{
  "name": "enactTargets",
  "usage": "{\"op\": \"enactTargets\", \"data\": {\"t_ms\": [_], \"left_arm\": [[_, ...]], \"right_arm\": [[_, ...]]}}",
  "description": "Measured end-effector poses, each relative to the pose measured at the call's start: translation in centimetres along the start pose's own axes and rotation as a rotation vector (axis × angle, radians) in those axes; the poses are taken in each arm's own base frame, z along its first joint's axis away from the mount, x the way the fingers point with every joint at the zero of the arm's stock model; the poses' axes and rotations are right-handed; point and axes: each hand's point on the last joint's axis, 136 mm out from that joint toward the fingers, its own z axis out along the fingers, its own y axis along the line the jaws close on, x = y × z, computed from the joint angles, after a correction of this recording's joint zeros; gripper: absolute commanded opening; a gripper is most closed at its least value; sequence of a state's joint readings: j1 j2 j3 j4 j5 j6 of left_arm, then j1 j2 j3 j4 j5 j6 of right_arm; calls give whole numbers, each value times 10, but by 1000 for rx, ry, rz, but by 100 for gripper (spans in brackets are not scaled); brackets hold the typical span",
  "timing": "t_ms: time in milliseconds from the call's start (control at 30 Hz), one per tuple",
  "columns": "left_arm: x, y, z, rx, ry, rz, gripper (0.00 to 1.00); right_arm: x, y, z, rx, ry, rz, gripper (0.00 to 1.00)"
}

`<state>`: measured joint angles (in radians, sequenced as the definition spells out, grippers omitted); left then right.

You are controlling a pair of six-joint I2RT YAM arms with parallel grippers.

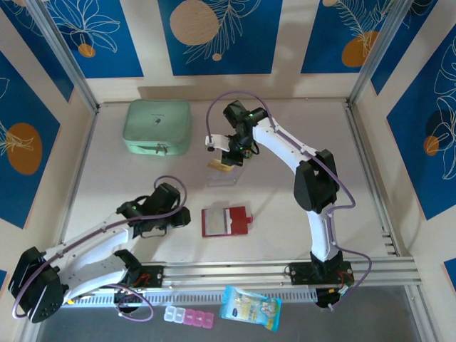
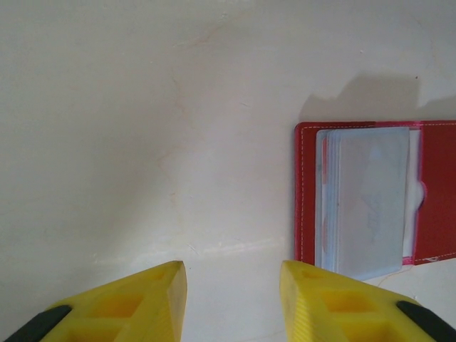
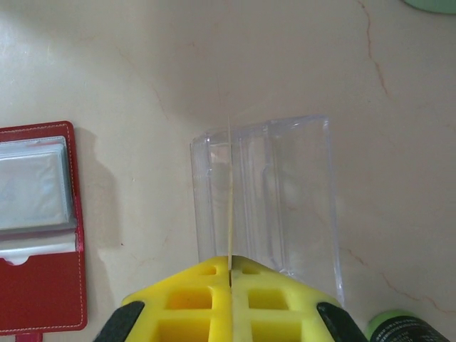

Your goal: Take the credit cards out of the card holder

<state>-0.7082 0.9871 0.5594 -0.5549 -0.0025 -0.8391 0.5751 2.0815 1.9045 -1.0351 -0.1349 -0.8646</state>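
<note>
Cream tabletop (image 1: 107, 178), walled by blue floral panels. At the right wrist view's lower centre, the right gripper (image 3: 230, 265) has its yellow fingers pressed together on a thin credit card (image 3: 229, 192), edge-on above a clear plastic tray (image 3: 285, 192). The left gripper (image 2: 233, 274) is partly spread with nothing between its fingers, over bare table. The red card holder (image 2: 370, 196) lies open and flat at the right of the left wrist view, sleeves up. A mint-green case (image 1: 157, 127) sits upper left in the top view.

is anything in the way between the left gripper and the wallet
Nothing visible. The left gripper is open over bare table, and the wallet lies open just to its right, with no object between them.
</note>
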Motion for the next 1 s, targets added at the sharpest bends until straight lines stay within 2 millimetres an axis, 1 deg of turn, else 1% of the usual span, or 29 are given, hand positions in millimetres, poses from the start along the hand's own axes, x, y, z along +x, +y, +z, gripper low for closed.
{"op": "enactTargets", "data": {"t_ms": [133, 300, 433, 567, 767, 1000], "left_arm": [[-1, 1, 7, -10, 15, -3, 39], [-3, 3, 14, -21, 37, -1, 38], [-5, 3, 15, -23, 40, -1, 38], [-9, 4, 14, -19, 33, -5, 38], [-10, 7, 17, -23, 46, -18, 38], [-11, 6, 18, -16, 49, -21, 38]], "right_arm": [[3, -4, 4, -4, 8, -14, 0], [13, -6, 22, -34, 42, -17, 0], [20, -5, 30, -56, 69, -24, 0], [21, -5, 34, -69, 86, -36, 0], [27, 2, 48, -120, 118, -41, 0], [28, 11, 51, -151, 136, -46, 0]]}}
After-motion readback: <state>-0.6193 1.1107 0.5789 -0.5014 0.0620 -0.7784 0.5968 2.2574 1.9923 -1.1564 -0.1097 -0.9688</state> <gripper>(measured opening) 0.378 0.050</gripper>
